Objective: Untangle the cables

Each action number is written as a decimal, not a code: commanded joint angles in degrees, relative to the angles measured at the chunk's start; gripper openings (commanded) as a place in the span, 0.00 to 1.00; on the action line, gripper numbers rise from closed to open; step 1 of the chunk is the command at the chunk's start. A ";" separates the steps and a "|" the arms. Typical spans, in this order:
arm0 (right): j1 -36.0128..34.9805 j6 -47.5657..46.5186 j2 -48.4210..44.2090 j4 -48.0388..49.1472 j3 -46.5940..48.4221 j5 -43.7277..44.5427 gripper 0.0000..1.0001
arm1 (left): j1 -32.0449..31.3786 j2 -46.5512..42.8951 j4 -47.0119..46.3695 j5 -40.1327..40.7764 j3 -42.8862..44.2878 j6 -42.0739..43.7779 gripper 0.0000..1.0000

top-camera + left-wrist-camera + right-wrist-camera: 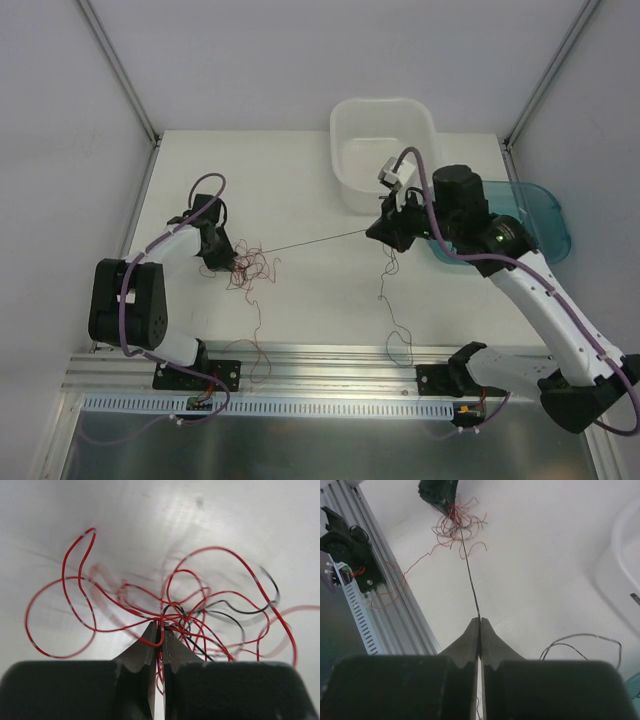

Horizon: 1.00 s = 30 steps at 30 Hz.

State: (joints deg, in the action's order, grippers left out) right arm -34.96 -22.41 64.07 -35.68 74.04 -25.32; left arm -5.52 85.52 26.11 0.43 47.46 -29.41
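Item: your left fingers (142, 652) clenched on the tangled cables (175, 616); your right fingers (465, 645) grasping one taut black strand (470, 575).

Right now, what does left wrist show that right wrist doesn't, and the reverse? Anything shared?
Only left wrist: the tangle up close, red and black loops fanning out from the shut tips of the left pincer. Only right wrist: the right pincer shut on a taut strand running straight to the tangle, plus the metal rail, the white tub at the edge and a loose wire lying apart. Both: the tangle, held by the left pincer, and the pale table.
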 commanded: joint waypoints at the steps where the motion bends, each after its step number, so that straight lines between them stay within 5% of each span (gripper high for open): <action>1: 2.43 2.28 -4.83 -2.90 5.23 0.62 0.00 | 2.87 1.14 2.02 0.46 3.42 1.37 0.00; 9: 6.31 5.88 -9.76 -2.72 15.76 8.17 0.01 | 7.63 1.76 3.86 -1.64 7.20 4.80 0.02; 12: 6.92 6.68 -8.36 -2.46 18.58 6.53 0.01 | 7.63 0.71 3.95 -3.50 7.82 6.29 0.11; 19: 6.84 9.75 -4.57 -1.41 16.76 3.00 0.00 | 7.63 -7.19 3.86 -9.56 3.17 7.35 0.14; 25: 7.19 8.88 -4.66 -2.02 21.04 5.72 0.01 | 8.94 -12.83 5.00 -1.32 0.53 8.76 0.15; 30: 7.54 8.62 -4.83 -1.67 26.33 6.87 0.01 | 10.88 -10.81 5.80 2.91 2.36 9.11 0.35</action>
State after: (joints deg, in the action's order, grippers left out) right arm -28.01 -14.00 60.64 -40.60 95.11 -19.86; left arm 3.99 73.87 30.11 -2.28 48.60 -21.67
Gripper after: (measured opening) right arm 0.009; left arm 0.332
